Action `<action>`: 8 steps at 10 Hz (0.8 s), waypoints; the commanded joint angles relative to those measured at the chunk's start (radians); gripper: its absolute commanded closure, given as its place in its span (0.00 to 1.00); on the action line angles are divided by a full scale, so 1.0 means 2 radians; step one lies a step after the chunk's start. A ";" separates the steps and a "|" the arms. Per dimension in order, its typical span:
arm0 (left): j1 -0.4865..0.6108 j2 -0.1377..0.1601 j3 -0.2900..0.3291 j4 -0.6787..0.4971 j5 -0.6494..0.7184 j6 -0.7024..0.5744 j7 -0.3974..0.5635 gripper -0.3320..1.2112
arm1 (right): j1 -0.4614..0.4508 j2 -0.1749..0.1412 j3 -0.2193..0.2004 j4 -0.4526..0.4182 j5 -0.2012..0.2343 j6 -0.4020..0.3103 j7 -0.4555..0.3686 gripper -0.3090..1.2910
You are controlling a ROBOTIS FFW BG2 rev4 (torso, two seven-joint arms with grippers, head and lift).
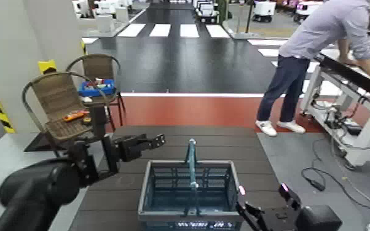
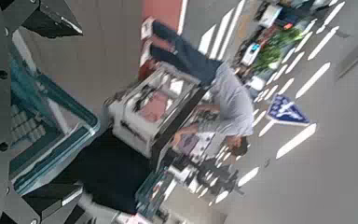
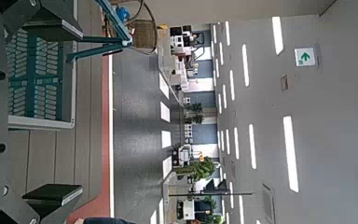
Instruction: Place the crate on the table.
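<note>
1. At the surface's (image 1: 163,138) near edge, the crate (image 1: 190,193) is sitting flat.
2. The left pincer (image 1: 158,142), fingers apart, is hovering beside its far-left corner; the right pincer (image 1: 249,216), also apart, is hanging by the near-right corner.
3. Either arm swinging inward is risking nudging the crate off that edge.
</note>
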 commanded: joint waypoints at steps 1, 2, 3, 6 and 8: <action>0.089 0.005 0.021 -0.093 -0.002 -0.086 0.069 0.29 | 0.001 0.001 -0.002 0.000 0.000 -0.002 0.000 0.28; 0.121 -0.003 0.033 -0.120 -0.029 -0.112 0.080 0.29 | 0.002 0.001 -0.002 0.000 0.000 -0.002 0.001 0.28; 0.143 -0.012 0.040 -0.127 -0.041 -0.144 0.090 0.29 | 0.003 0.001 -0.002 0.000 0.000 -0.004 0.001 0.28; 0.222 -0.030 0.052 -0.157 -0.079 -0.234 0.128 0.29 | 0.006 0.002 -0.006 0.001 -0.002 -0.014 0.001 0.28; 0.267 -0.054 0.060 -0.159 -0.100 -0.289 0.136 0.29 | 0.009 0.003 -0.008 0.001 -0.004 -0.017 0.001 0.28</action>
